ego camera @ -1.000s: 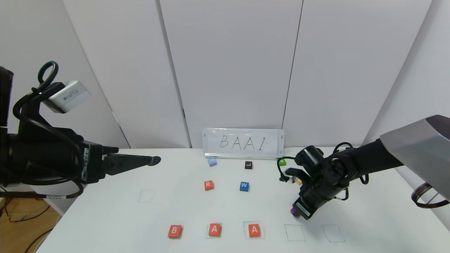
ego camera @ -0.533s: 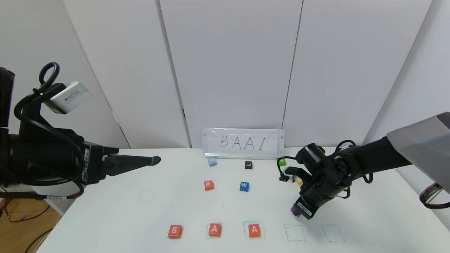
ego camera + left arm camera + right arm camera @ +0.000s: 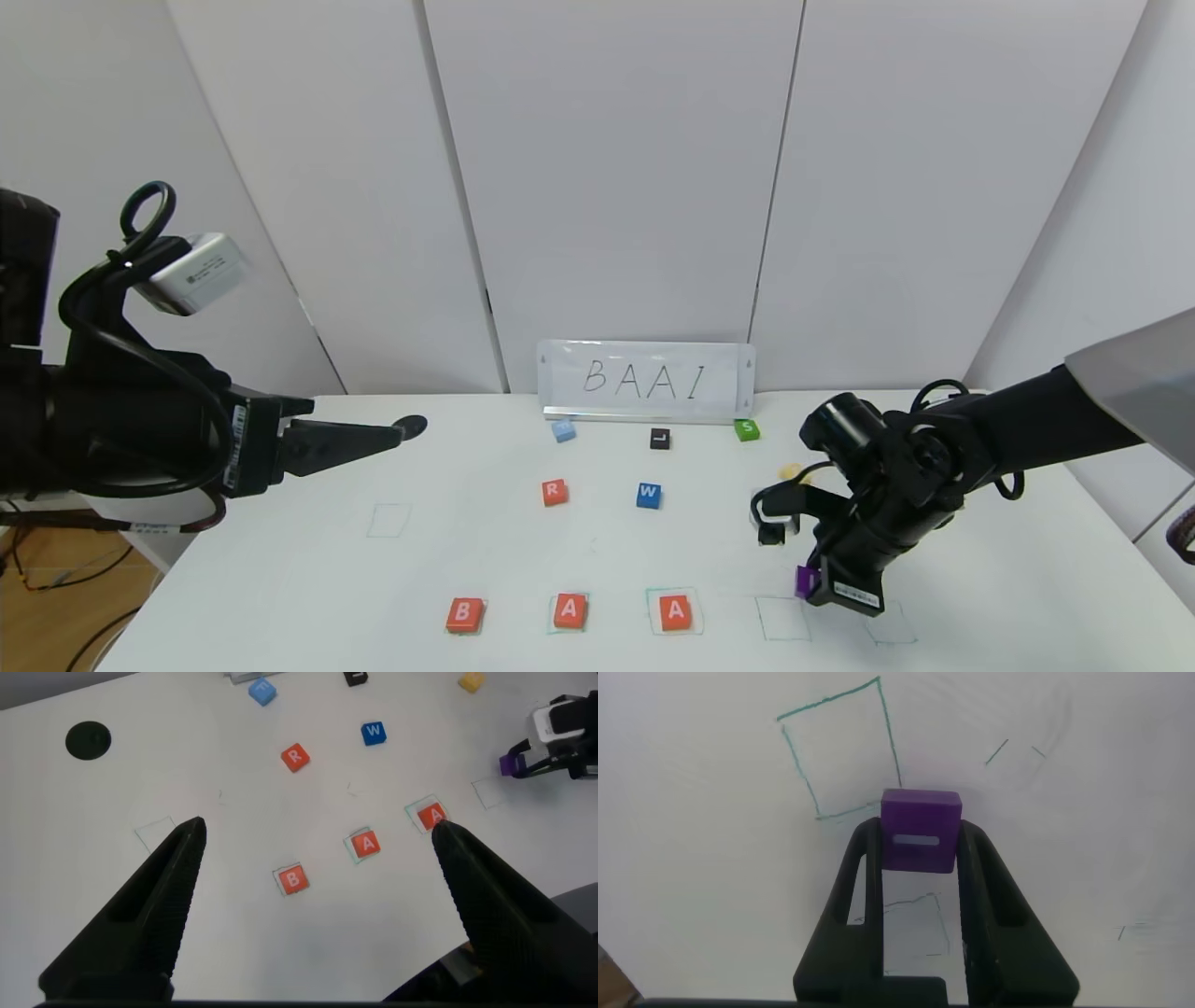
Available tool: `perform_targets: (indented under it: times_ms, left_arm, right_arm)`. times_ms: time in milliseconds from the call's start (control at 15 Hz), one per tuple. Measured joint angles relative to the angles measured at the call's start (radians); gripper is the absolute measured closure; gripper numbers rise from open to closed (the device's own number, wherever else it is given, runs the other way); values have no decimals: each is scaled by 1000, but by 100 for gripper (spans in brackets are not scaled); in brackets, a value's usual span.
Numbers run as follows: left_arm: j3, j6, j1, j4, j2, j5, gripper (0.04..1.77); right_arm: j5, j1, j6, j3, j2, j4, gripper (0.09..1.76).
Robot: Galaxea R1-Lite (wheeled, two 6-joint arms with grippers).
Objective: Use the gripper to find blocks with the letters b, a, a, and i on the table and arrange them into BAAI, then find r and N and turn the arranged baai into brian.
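Orange-red blocks B (image 3: 465,614), A (image 3: 569,610) and A (image 3: 674,611) lie in a row near the table's front edge; they also show in the left wrist view as B (image 3: 292,879), A (image 3: 366,844) and A (image 3: 432,816). My right gripper (image 3: 810,586) is shut on the purple I block (image 3: 804,580), held just above the table (image 3: 308,579) between two green-outlined squares (image 3: 782,618). In the right wrist view the purple block (image 3: 920,829) sits between the fingers. The orange-red R block (image 3: 555,491) lies mid-table. My left gripper (image 3: 411,427) is open, raised at the left.
A sign reading BAAI (image 3: 646,378) stands at the back. A light blue block (image 3: 563,430), a black L block (image 3: 660,438), a green S block (image 3: 746,429), a blue W block (image 3: 649,495) and a yellow block (image 3: 790,469) lie around. A green square (image 3: 388,520) is at left.
My right gripper has moved slightly right with the purple block, toward the green squares. The green S block is now uncovered. My left arm has sunk slightly.
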Motion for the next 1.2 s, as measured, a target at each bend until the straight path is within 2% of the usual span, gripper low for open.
perform_targets:
  times_ms: [267, 1200]
  left_arm:
    - [9, 25, -1, 0, 21, 0, 9]
    - [31, 56, -4, -1, 14, 0, 9]
  right_arm:
    - [41, 28, -115, 7, -13, 25, 132]
    - [46, 76, -139, -7, 41, 19, 132]
